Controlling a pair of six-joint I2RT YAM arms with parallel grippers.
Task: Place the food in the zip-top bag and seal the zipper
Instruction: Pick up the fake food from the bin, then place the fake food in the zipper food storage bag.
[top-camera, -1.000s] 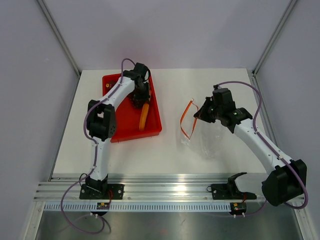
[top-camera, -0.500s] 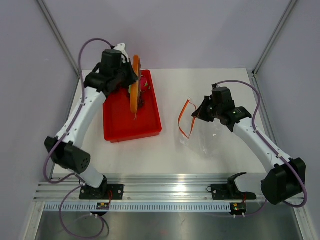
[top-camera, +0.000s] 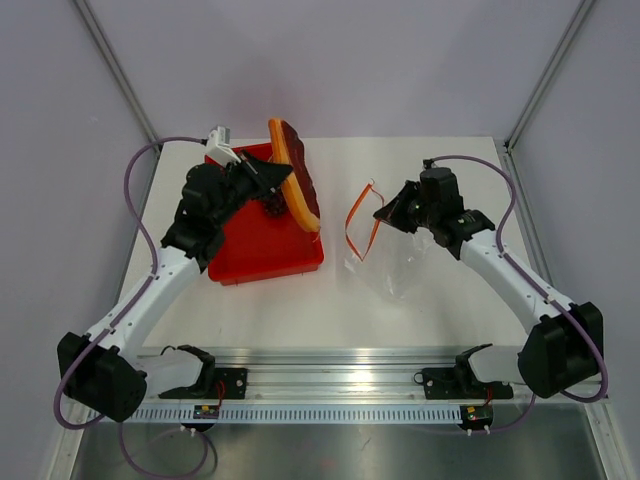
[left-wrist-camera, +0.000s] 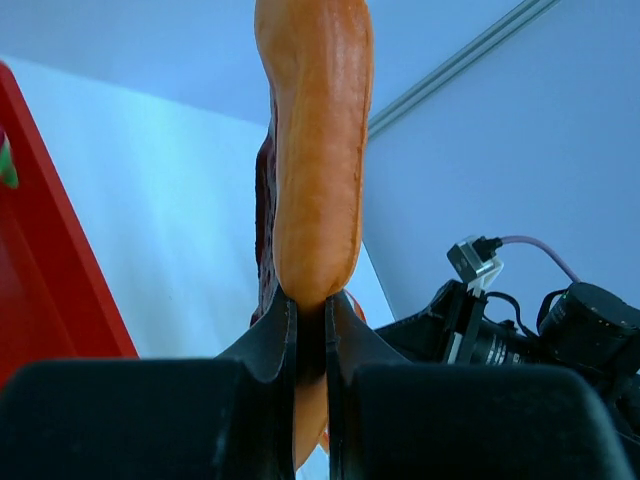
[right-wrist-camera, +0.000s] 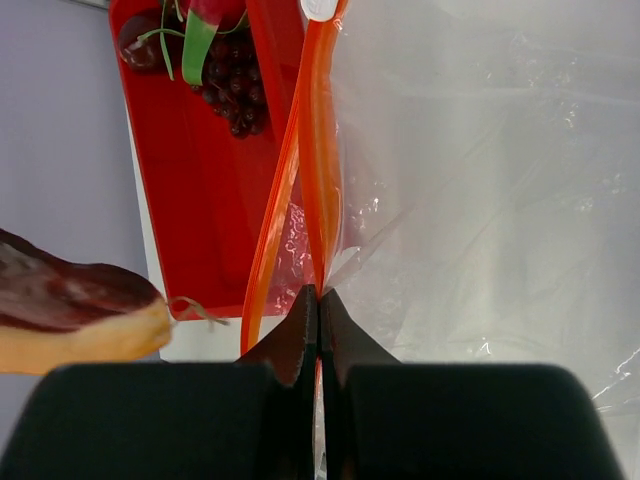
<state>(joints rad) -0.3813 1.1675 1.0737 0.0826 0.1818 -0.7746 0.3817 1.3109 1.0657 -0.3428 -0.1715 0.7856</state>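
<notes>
My left gripper (top-camera: 272, 181) (left-wrist-camera: 311, 300) is shut on a piece of food, a dark red-brown slab with an orange rind (top-camera: 293, 186) (left-wrist-camera: 315, 150), and holds it in the air over the right side of the red bin (top-camera: 250, 245). My right gripper (top-camera: 388, 214) (right-wrist-camera: 318, 295) is shut on one side of the orange zipper (top-camera: 355, 222) (right-wrist-camera: 318, 160) of the clear zip-top bag (top-camera: 397, 265) (right-wrist-camera: 480, 180), holding the mouth open and lifted toward the bin. More food, dark grapes (right-wrist-camera: 232, 90) and a red-pink piece with green bits (right-wrist-camera: 205, 20), lies in the bin.
The red bin (right-wrist-camera: 190, 200) stands at the table's back left. The slab also shows at the left edge of the right wrist view (right-wrist-camera: 70, 310). The white tabletop (top-camera: 330, 310) stretches between the bin and the metal rail at the near edge.
My left arm has risen, lifting the slab up out of the bin. My right gripper has lifted the bag's mouth a little to the left.
</notes>
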